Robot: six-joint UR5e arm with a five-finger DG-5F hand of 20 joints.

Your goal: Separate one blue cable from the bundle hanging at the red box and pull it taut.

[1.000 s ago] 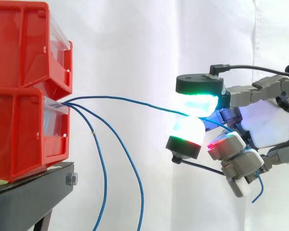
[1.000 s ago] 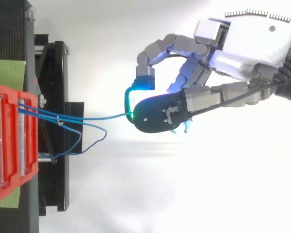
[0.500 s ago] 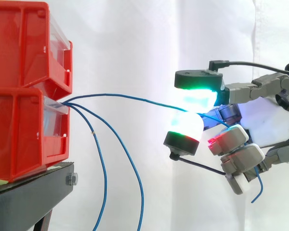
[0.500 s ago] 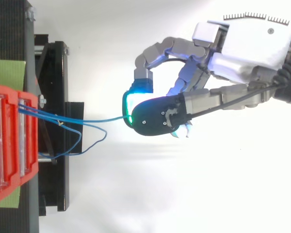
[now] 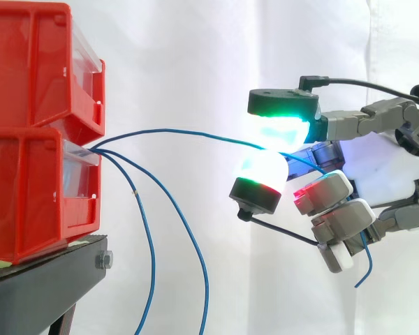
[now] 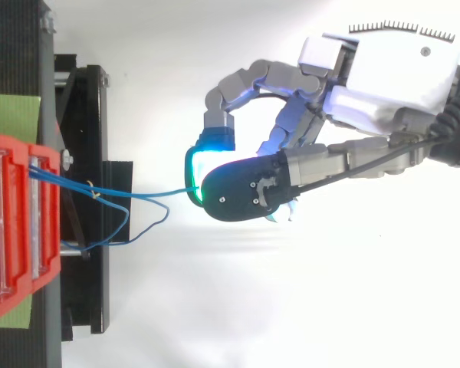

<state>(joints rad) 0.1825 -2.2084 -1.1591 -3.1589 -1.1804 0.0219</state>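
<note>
Item: blue cable [image 5: 181, 132], one strand, pinched between two glowing pads of the hand [image 6: 383, 73]. Side view: long axis 9-to-3, red box [image 5: 35, 188] at the hand's 9 o'clock. Slightly bowed; tautening likely needs pull toward 3. Bundle [image 5: 190, 237] hangs toward 6.

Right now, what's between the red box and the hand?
In the side view, one blue cable runs from the red box to the hand; two others dangle nearby.
</note>
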